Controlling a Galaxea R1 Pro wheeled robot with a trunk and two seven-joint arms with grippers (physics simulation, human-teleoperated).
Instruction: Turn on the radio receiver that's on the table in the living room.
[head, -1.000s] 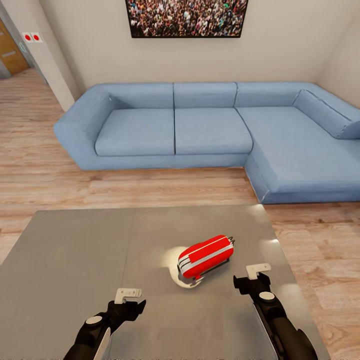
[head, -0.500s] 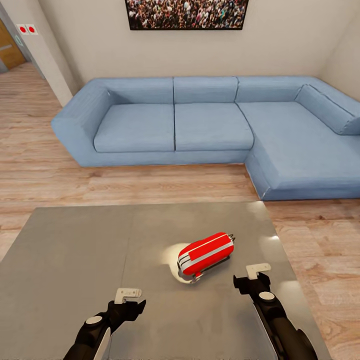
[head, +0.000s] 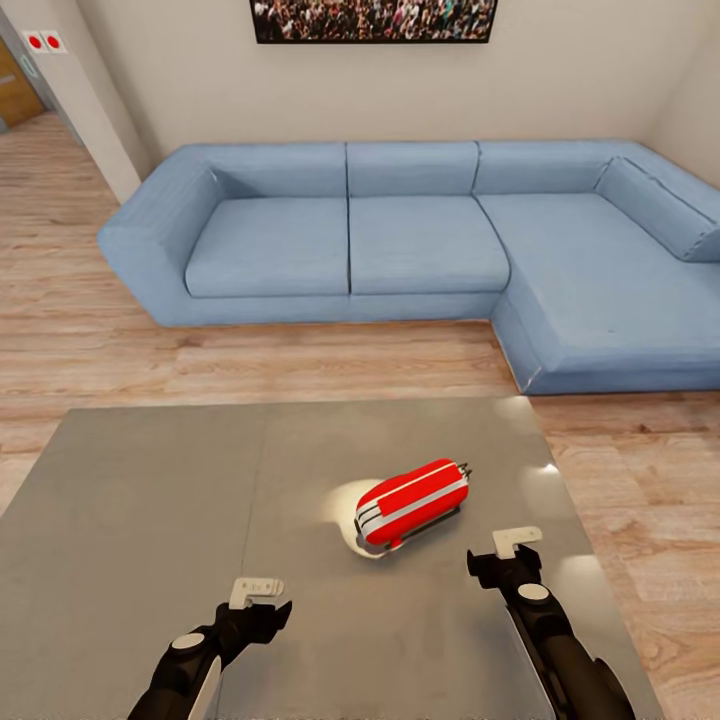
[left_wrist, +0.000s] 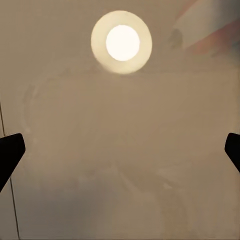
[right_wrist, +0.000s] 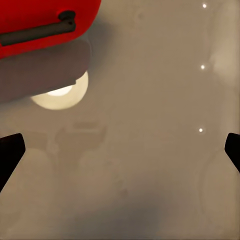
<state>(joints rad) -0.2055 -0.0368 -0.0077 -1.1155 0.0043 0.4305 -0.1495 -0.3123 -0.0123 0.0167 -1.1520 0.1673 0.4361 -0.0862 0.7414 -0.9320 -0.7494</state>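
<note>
The bright-red radio receiver (head: 412, 503) lies on the glossy grey table (head: 150, 500), right of the centre seam, with its white band facing me. My right gripper (head: 510, 556) hovers open just right of and nearer to me than the radio, a short gap away. In the right wrist view, the radio's red body (right_wrist: 40, 12) and dark wire handle (right_wrist: 45, 31) are in a corner, outside the wide-open gripper (right_wrist: 120, 155). My left gripper (head: 258, 598) is open over bare tabletop, left of the radio. Its wrist view has the gripper (left_wrist: 120, 155) spread wide above the table.
A blue L-shaped sofa (head: 350, 250) stands beyond the table across a strip of light wood floor (head: 300, 360). The crowd picture (head: 370, 20) hangs above it. A lamp's round reflection (left_wrist: 121, 42) glows on the tabletop. The table's right edge (head: 585, 560) runs close to my right arm.
The whole head view has shifted, so sofa, table and radio sit a little higher in the picture: the camera moved. Both grippers keep their pose, and the radio stays put on the table.
</note>
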